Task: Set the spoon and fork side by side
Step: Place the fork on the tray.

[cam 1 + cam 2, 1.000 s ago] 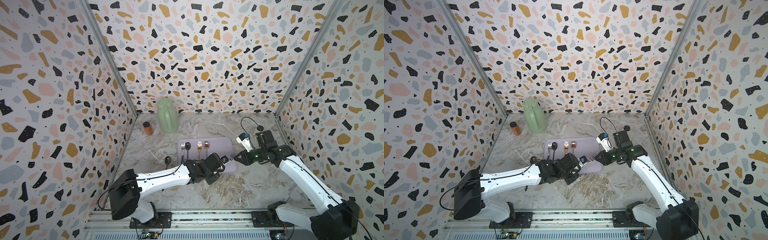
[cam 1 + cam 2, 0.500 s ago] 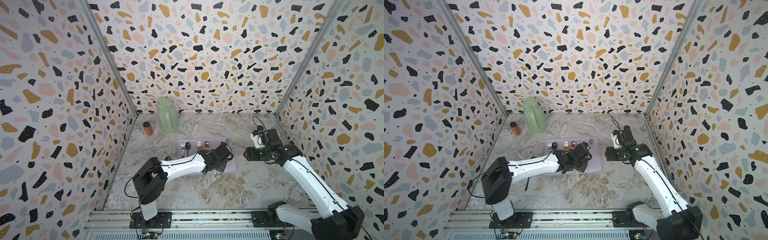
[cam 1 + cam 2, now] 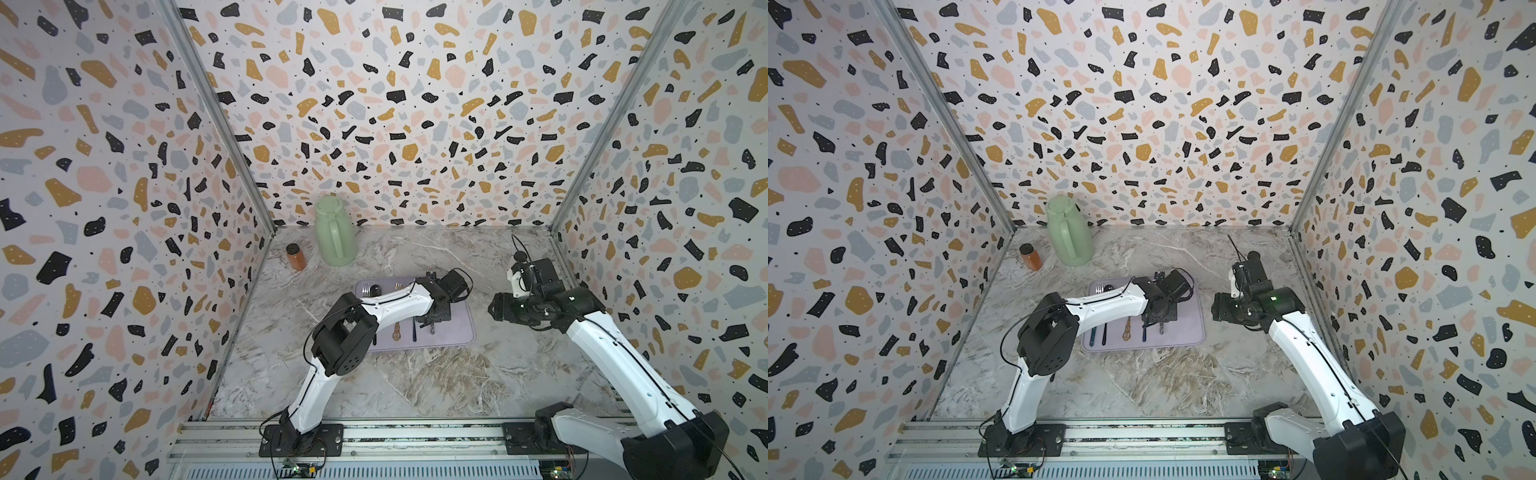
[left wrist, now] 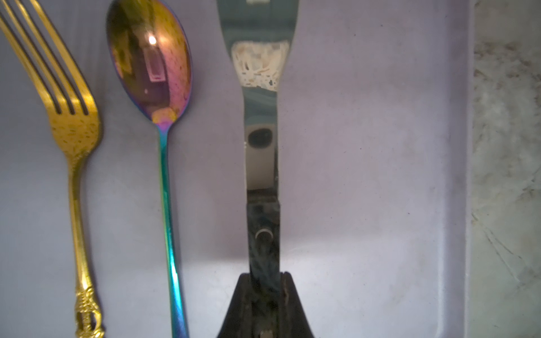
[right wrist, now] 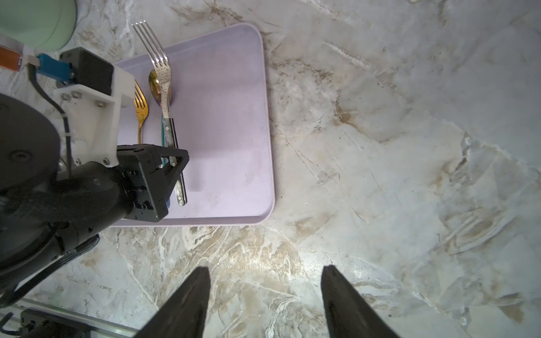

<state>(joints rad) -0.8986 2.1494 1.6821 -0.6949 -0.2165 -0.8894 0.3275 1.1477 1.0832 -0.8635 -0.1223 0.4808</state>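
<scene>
— Marble desk (image 5: 380,146), one lilac tray (image 4: 380,146) on it. Where is the silver fork (image 4: 260,117)?
— The left fingers (image 4: 244,292) clench its dark handle over the tray, just beside the rainbow spoon (image 4: 149,64). On the spoon's other side lies a gold fork (image 4: 73,125).
— And the right fingers (image 5: 187,301)?
— Spread apart, holding nothing, above the desk beside the tray.

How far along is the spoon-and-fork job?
Done: the gold fork and iridescent spoon lie parallel on the tray. In hand: the left gripper is shut on a silver fork by its handle, beside the spoon. Left: lower it, release. The right gripper is open and empty.
</scene>
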